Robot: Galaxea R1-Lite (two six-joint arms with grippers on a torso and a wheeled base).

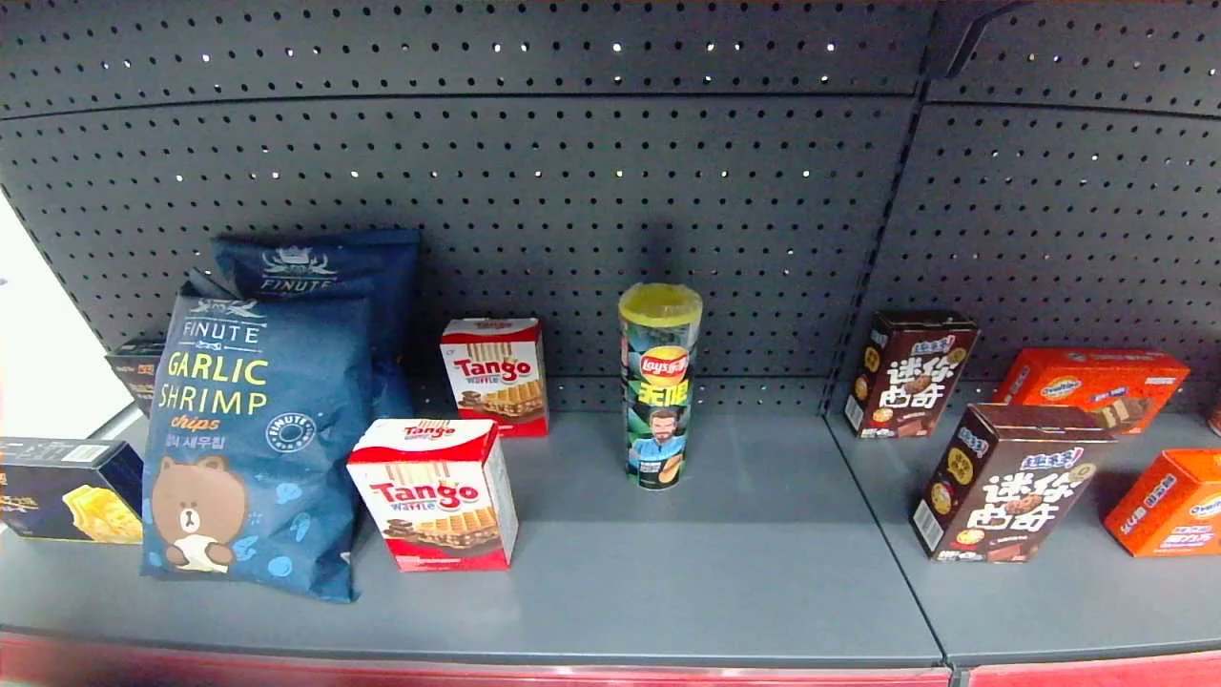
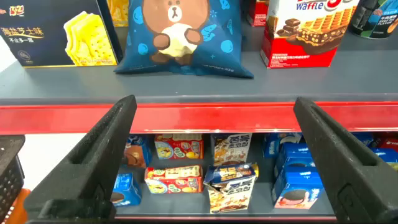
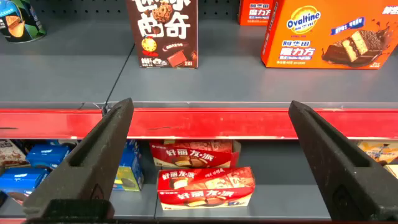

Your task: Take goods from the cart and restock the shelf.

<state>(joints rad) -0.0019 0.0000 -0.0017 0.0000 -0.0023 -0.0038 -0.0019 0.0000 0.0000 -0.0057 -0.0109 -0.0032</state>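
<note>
Grey metal shelf [image 1: 744, 572], part stocked: garlic shrimp chips bag [image 1: 253, 448] at our left, front waffle box [image 1: 434, 496] just beside it, one chip canister [image 1: 658, 386] upright mid-shelf, brown biscuit boxes [image 1: 1006, 482] and orange cake boxes [image 1: 1092, 386] to our right. Left gripper [image 2: 214, 109] and right gripper [image 3: 211, 106]: both spread wide, holding nothing, facing the red front edge [image 2: 199, 115]. We judge a fetch from the cart comes first; new stock should then stand upright, label outward, on the bare stretch beside the canister
</note>
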